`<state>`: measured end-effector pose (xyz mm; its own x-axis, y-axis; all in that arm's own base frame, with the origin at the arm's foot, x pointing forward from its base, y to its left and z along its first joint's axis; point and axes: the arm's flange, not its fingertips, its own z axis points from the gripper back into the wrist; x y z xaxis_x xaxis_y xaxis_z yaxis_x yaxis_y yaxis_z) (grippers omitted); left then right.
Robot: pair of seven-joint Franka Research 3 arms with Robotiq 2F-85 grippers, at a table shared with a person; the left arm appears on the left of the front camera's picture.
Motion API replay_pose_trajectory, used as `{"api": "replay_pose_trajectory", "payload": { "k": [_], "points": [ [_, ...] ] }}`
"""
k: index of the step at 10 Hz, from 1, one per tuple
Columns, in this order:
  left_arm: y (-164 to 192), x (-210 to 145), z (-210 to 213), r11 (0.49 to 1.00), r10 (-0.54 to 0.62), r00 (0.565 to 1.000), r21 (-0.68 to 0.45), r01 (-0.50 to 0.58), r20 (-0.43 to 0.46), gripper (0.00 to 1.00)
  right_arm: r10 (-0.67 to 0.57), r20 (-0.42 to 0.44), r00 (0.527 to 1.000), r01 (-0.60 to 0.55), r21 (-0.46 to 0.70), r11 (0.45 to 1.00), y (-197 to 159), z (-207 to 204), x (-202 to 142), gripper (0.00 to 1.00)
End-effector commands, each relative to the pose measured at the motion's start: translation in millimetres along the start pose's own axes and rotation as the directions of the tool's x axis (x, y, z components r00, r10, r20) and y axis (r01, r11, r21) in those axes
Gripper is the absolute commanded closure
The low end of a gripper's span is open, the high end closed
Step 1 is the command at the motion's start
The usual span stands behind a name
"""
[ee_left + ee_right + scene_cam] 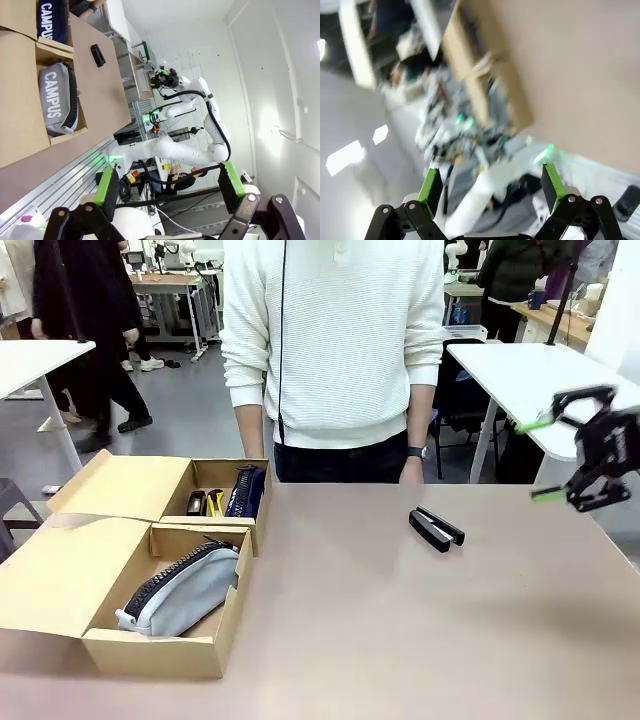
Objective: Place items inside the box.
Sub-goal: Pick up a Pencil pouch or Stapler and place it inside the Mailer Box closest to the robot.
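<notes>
I'm holding my R claw (528,462) in the air over the right edge of the table (400,640). Its fingers are pointing toward the middle and the jaws are gaping wide w/ nothing btwn them. Its wrist view is blurring badly, but the pads are standing far apart there too. My L claw (170,182) is also spreading wide, empty, and aiming off past the table's side.

The black stapler (436,528) is lying flat on the bare tabletop, right of centre, near the far edge. It's well apart from my R claw and from the box (150,652).

The box is sitting at the table's left w/ its flap lids (60,580) lying open to the outside. The grey pencil case (185,590), lettered "CAMPUS", is resting tilted in the near compartment. The navy pencil case (245,490) is leaning in the far compartment beside some small black-and-yellow stationery bits (205,502).

A person in a white sweater (335,340) is standing at the far side, one hand (410,472) hanging just behind the table edge.
</notes>
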<state>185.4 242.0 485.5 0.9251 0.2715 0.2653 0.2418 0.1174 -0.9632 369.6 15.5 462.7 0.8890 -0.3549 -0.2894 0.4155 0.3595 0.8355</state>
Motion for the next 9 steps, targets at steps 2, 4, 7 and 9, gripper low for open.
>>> {"api": "replay_pose_trajectory", "payload": {
  "k": [2, 4, 7, 9],
  "points": [
    [-2.6, 0.0, -0.1, 1.0, -0.018, 1.0, -0.015, 0.018, 0.006, 0.0, 0.087, -0.114, 0.99, -0.076, 0.097, 0.992, 17.4, 19.3, -20.8, 0.0],
    [-2.6, 0.0, -0.1, 1.0, -0.018, 1.0, -0.015, 0.018, 0.006, 0.0, 0.087, -0.114, 0.99, -0.076, 0.097, 0.992, 17.4, 19.3, -20.8, 0.0],
    [-2.6, 0.0, -0.1, 1.0, -0.018, 1.0, -0.015, 0.018, 0.006, 0.0, 0.087, -0.114, 0.99, -0.076, 0.097, 0.992, 17.4, 19.3, -20.8, 0.0],
    [-2.6, 0.0, -0.1, 1.0, -0.018, 1.0, -0.015, 0.018, 0.006, 0.0, 0.087, -0.114, 0.99, -0.076, 0.097, 0.992, 17.4, 19.3, -20.8, 0.0]
  ]
}}
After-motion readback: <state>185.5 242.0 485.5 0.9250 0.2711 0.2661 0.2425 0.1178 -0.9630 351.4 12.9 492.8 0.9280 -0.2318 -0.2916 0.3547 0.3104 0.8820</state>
